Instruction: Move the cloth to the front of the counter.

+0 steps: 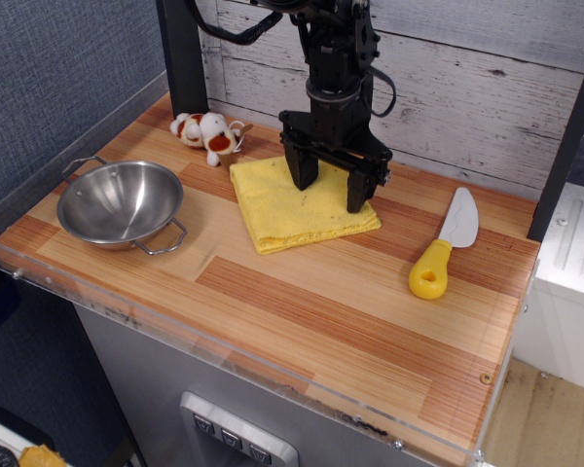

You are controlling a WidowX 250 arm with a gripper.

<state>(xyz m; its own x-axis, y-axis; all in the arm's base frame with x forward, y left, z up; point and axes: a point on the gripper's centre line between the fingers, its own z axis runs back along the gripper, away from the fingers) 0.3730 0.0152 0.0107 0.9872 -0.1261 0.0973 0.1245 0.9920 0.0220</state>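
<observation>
The counter [302,302] is striped wood. The yellow cloth [297,204] lies flat near its back. The gripper [331,193] stands on the cloth, jaws wide apart, tips touching the cloth, pinching nothing.

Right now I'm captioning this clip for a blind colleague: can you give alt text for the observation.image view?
A black end effector, open, presses down on a yellow cloth at the back of a wooden counter. A steel bowl sits left, a plush dog behind it, a yellow-handled knife right.
</observation>
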